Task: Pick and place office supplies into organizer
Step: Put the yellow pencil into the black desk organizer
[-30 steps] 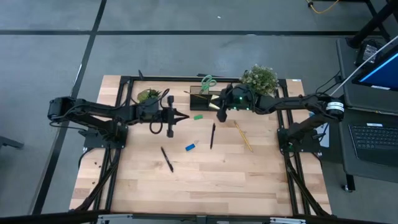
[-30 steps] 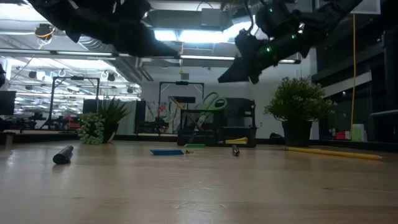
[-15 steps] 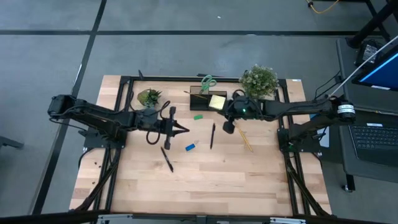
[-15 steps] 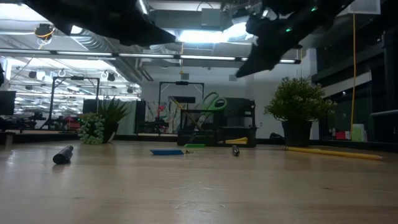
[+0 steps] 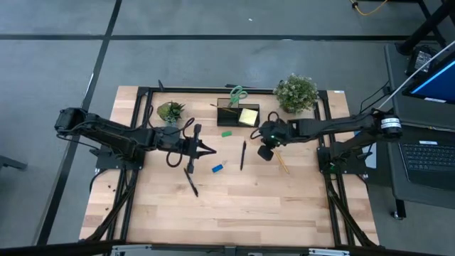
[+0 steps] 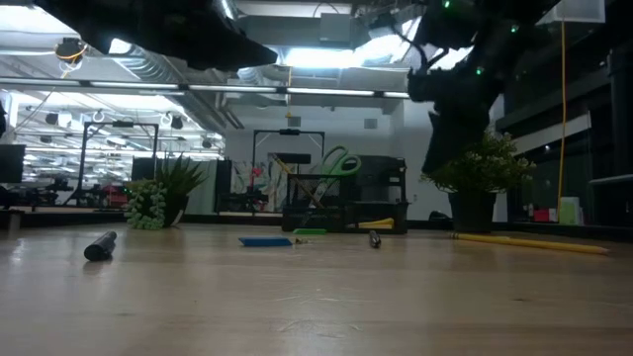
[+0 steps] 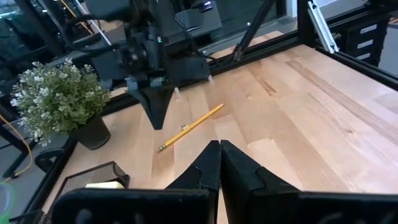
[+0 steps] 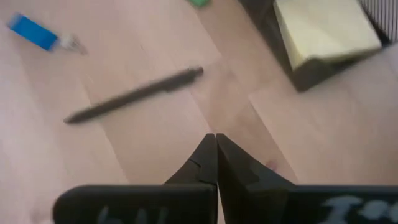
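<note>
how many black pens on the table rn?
2. One pen lies mid-table, below the organizer; the other pen lies lower left, under the left hand. More may be hidden.

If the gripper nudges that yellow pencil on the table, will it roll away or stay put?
The yellow pencil is thin, straight and lies flat on bare wood, so a sideways nudge would probably roll it. It looks stiff and light, likely sliding easily. Its slimness may make pinching it off the table fiddly.

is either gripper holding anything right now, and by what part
Nothing is held. The left gripper and the right gripper are both shut with nothing between their fingers, above the table.
</note>
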